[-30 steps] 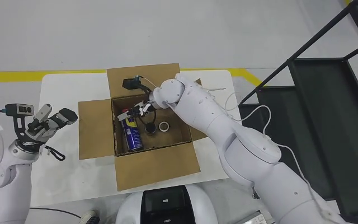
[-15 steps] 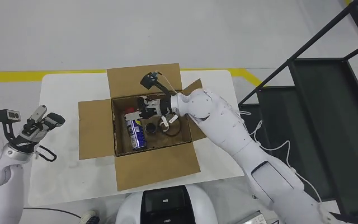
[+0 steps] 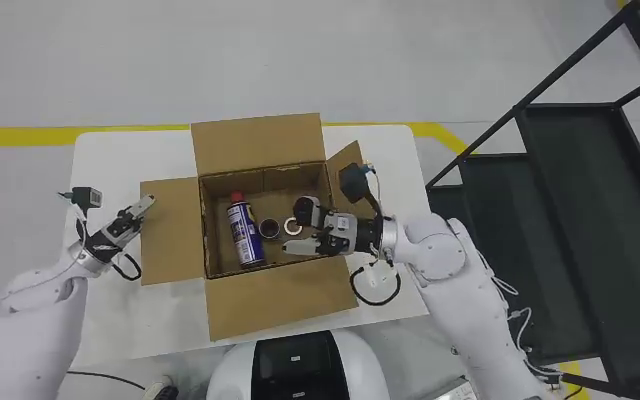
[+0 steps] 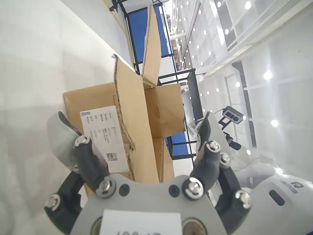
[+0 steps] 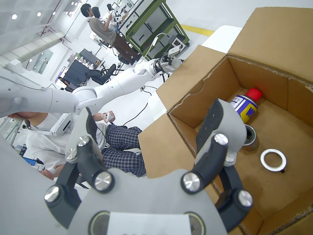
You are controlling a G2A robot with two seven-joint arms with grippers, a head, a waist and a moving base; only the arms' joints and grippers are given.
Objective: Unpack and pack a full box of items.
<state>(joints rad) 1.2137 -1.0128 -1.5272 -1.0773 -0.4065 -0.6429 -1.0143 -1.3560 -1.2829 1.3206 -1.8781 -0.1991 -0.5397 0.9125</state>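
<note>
An open cardboard box [image 3: 174,231] stands mid-table with its flaps spread. Inside lie a blue spray can with a red cap [image 3: 240,232] [image 5: 245,103], a dark roll [image 3: 271,229] [image 5: 250,136] and a white ring [image 3: 295,227] [image 5: 273,160]. My right gripper [image 3: 306,228] [image 5: 151,123] hangs open and empty over the box's right part, just right of the ring. My left gripper [image 3: 136,211] [image 4: 134,128] is open and empty, low over the table at the outer edge of the box's left flap [image 4: 127,113].
The white table [image 3: 110,160] has bare room left of the box. A black metal stair frame [image 3: 560,180] stands right of the table. A yellow floor line [image 3: 60,134] runs behind the table. The box's near flap [image 3: 280,295] reaches toward the table's front edge.
My right arm has drawn back from the far left of the box toward its right side, gripper empty. My left gripper has dropped down and come in to the box's left flap.
</note>
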